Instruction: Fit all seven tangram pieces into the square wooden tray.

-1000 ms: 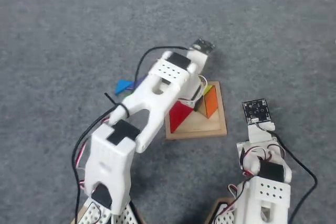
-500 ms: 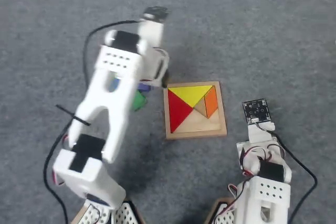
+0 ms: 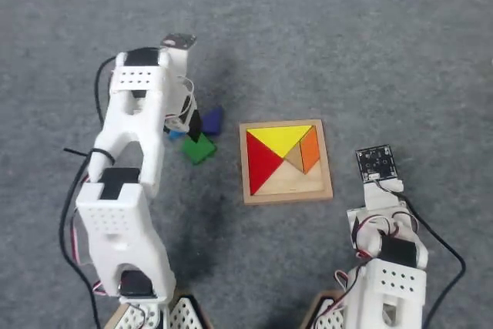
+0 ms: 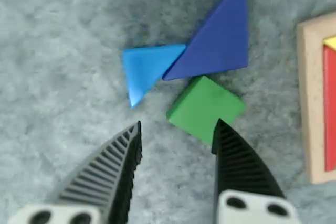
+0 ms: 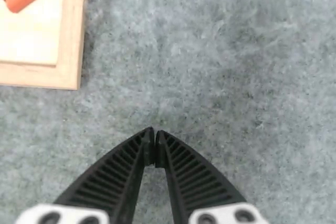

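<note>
Where the left tool (image 4: 177,123) gapes, green square (image 4: 206,107) just ahead

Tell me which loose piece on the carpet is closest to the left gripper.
The green square: it sits just ahead of the left gripper, while the light blue triangle and dark blue triangle lie farther out.

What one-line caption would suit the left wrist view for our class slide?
Open left gripper near a green square, light blue triangle and dark blue triangle on grey carpet, beside the wooden tray.
</note>
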### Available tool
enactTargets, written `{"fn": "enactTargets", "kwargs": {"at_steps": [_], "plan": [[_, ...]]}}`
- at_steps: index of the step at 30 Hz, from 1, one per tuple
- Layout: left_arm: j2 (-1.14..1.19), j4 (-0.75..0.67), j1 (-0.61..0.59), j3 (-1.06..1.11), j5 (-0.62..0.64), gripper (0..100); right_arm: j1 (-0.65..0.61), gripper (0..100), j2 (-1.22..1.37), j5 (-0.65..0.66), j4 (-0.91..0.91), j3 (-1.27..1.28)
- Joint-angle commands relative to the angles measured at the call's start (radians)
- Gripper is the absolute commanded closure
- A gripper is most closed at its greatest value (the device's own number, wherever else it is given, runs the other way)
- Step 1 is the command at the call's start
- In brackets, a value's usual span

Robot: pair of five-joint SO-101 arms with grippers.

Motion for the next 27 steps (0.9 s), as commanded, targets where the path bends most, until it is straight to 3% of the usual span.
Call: {"fn": "enactTargets", "kwargs": {"at_steps": [1,5,12,21,27], "plan": [[-0.014,-0.009,0.031,-0.039,-0.057,78,-0.015,99.0,-0.013,0.014,-0.022,-0.014],[-0.017,-0.029,0.061,0.045,-0.120,78,-0.015,99.0,-0.013,0.014,-0.022,-0.014],[0.002,-0.232,0.068,0.202,-0.138,78,-0.015,99.0,-0.013,0.014,-0.022,-0.012],[0.046,-0.238,0.072,0.197,-0.140,79,-0.025,99.0,-0.013,0.014,-0.022,-0.012],[0.046,-0.226,0.074,0.200,-0.153,99,-0.048,99.1,-0.013,0.014,-0.022,-0.011]]}}
